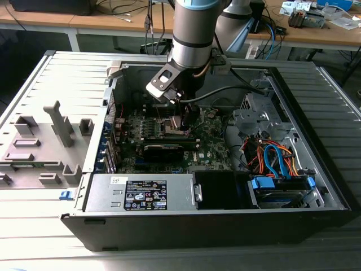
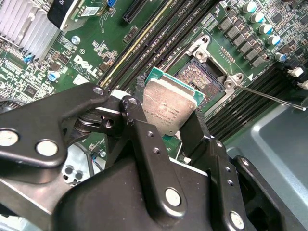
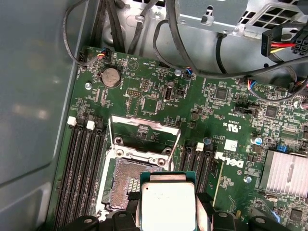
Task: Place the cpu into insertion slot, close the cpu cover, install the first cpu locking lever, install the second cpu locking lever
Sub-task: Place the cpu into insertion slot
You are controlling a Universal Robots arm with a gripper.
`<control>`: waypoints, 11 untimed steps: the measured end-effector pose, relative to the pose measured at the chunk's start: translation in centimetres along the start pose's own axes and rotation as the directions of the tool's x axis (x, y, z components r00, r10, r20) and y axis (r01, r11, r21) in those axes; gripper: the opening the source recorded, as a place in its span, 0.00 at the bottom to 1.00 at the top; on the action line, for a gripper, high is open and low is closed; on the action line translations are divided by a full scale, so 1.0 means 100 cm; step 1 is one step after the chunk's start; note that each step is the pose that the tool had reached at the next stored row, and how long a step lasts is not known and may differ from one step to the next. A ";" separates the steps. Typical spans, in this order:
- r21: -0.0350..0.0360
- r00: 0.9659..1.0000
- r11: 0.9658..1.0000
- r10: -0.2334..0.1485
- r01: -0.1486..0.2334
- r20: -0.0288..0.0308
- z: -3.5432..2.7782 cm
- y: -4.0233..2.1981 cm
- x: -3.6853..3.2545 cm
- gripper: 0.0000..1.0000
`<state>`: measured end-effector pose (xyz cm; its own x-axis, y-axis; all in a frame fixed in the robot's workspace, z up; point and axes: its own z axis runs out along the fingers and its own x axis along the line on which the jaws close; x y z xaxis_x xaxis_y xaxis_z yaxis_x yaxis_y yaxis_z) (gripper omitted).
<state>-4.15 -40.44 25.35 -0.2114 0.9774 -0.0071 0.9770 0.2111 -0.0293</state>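
Second wrist view has the pincer (image 2: 162, 118) clenched on the cpu (image 2: 171, 107), a black finger on each of two opposite edges, silvery top facing up; the insertion slot (image 2: 202, 77) lies just ahead of and below the fingertips, its dark centre bare, and the chip overhangs its near rim rather than sitting in it. First wrist view shows the chip's edges turned a little from the socket's rim, though the offset looks to me mostly forward and down; the cpu cover (image 3: 144, 137) stands raised at the slot's far side, apart from the pincer.
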 end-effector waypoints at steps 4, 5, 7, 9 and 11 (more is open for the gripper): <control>0.000 1.000 1.000 0.005 -0.005 0.000 0.0003 0.0000 0.0000 0.55; 0.000 1.000 1.000 0.007 -0.007 0.000 0.0004 0.0000 0.0000 0.55; 0.000 1.000 1.000 0.010 -0.010 0.000 0.0005 0.0000 0.0000 0.55; 0.000 1.000 1.000 0.014 -0.014 0.000 0.0007 0.0000 0.0000 0.55; 0.000 1.000 1.000 0.017 -0.017 0.000 0.0009 0.0000 0.0000 0.55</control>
<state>-4.15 -40.44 25.27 -0.1948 0.9808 -0.0072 0.9805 0.1945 -0.0293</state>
